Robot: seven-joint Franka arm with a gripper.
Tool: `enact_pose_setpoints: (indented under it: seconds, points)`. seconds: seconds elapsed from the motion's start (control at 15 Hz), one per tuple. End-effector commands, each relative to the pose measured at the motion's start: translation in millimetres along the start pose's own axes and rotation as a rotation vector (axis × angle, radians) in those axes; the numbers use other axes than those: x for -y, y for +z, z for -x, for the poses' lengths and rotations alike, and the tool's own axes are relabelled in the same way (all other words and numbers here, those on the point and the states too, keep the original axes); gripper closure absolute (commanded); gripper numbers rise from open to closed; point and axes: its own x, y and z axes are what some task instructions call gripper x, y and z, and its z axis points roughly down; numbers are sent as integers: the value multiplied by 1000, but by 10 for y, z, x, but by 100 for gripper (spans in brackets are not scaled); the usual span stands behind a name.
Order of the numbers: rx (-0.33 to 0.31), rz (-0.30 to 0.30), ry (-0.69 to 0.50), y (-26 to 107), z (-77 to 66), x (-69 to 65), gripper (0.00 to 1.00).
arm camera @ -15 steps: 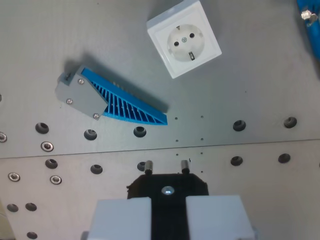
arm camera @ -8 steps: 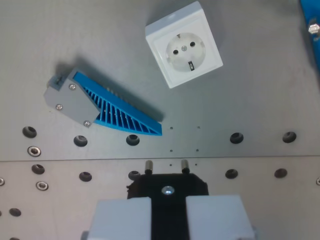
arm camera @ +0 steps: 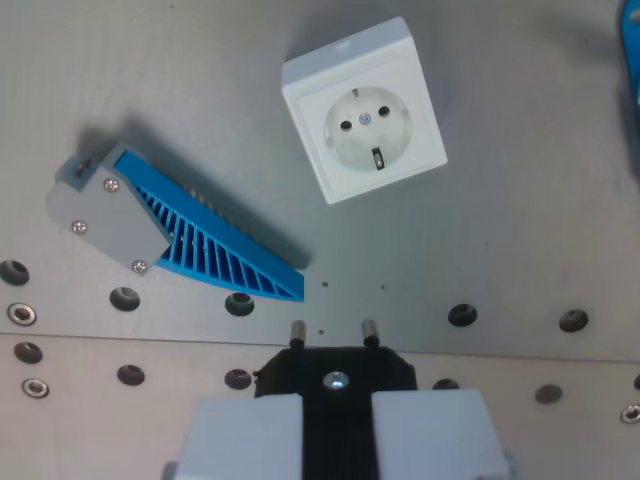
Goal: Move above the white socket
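The white socket (arm camera: 364, 109) lies face up on the grey metal plate (arm camera: 520, 230), in the upper middle of the wrist view, turned slightly askew. My gripper (arm camera: 337, 405) fills the bottom middle. Its two pale fingers (arm camera: 245, 435) are shut on a black plug (arm camera: 335, 370). The plug's two metal pins (arm camera: 297, 331) point towards the socket. The pins sit well below the socket in the picture, a little to the left of its round recess.
A blue ribbed wedge with a grey end block (arm camera: 170, 228) lies on the wrist view's left, below and left of the socket. Rows of screw holes (arm camera: 462, 314) cross the plate near the pins. A blue part (arm camera: 630, 40) shows at the right edge.
The whole scene has slid down and left in the picture and looks a little larger, so the camera has moved towards the socket. The plug stays held the same way.
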Motion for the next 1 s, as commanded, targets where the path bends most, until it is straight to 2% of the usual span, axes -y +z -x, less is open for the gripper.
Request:
enact_pose_setpoints:
  seconds: [0.07,1.0]
  points:
    - [-78,9,-141,145,10,-70,100]
    - [-83,26,-278,809,-51,-171,100]
